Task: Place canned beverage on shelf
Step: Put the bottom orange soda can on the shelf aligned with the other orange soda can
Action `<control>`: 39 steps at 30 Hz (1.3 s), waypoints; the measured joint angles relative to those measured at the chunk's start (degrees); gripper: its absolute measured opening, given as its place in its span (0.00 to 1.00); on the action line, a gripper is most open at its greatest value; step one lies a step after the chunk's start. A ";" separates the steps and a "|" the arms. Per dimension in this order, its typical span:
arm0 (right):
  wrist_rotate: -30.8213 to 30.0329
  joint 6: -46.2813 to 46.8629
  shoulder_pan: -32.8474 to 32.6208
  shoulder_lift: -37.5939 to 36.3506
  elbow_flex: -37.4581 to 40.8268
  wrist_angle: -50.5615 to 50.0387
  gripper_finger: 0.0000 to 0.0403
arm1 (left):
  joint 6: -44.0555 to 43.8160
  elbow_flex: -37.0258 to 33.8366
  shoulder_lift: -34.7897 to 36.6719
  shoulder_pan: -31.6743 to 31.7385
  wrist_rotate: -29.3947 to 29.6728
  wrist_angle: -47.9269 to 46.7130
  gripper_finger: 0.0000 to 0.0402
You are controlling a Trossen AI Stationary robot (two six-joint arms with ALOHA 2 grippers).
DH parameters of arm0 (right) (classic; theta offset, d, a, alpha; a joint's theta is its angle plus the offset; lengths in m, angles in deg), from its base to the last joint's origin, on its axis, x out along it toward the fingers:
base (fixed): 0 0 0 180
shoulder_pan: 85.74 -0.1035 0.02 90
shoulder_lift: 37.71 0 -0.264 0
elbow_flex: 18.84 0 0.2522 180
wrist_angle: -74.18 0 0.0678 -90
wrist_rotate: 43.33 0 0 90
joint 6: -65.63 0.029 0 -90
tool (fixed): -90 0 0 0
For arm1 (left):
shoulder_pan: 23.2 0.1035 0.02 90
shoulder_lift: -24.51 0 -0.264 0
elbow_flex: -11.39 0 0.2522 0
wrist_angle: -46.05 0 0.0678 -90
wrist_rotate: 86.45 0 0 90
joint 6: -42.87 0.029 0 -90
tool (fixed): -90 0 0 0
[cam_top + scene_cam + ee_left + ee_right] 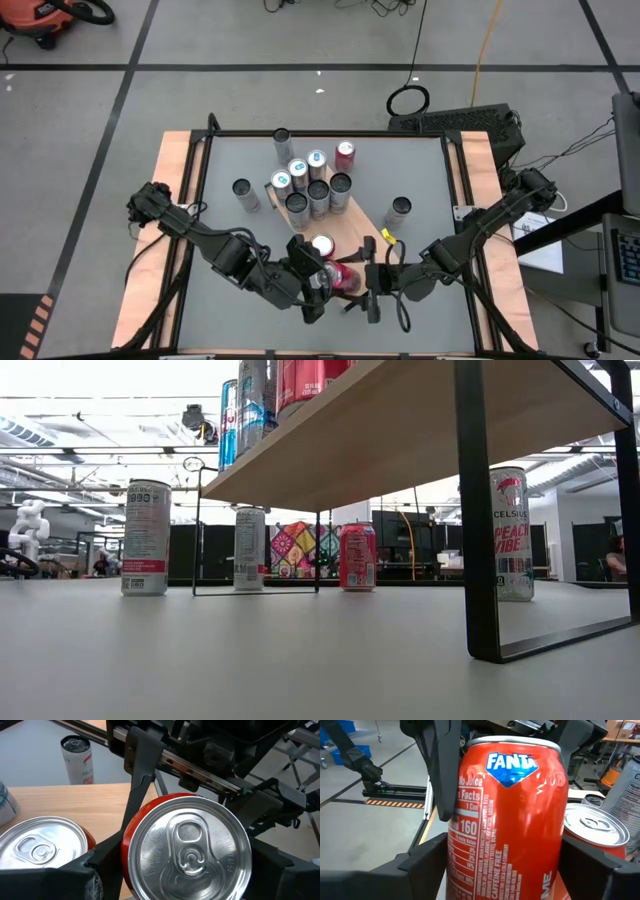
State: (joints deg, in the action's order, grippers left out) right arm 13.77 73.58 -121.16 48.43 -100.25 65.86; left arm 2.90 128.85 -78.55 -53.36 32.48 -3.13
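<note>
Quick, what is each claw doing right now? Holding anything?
Left claw: closed on the red Fanta can.
Right claw: around the same can, but it cannot be told whether it grips.

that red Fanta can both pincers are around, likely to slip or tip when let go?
The Fanta can looks smooth and glossy, so probably slippery against the dark fingers. Its tab appears unopened, so likely full and heavy for its size. It is tall and narrow, held up at a tilt close beside another can, so it could tip when let go.
</note>
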 joint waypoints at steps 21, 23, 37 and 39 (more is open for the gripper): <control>5.44 -1.63 0.61 -1.81 0.07 -2.25 0.64 | 4.15 0.00 0.04 -0.34 0.74 -0.34 0.82; 6.08 -1.55 0.61 -2.74 0.07 -3.71 0.63 | 5.10 0.04 0.04 -0.33 1.17 0.07 0.87; 10.63 -1.95 0.55 -8.57 0.09 -12.79 0.63 | 13.30 0.07 0.04 -0.34 4.66 6.79 0.95; 11.20 -2.39 0.55 -9.54 0.09 -14.13 0.63 | 14.53 0.07 0.04 -0.61 4.94 7.95 0.95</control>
State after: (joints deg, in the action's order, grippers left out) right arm 24.96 71.19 -120.62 38.89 -100.17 51.73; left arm 17.43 128.92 -78.51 -53.97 37.42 4.82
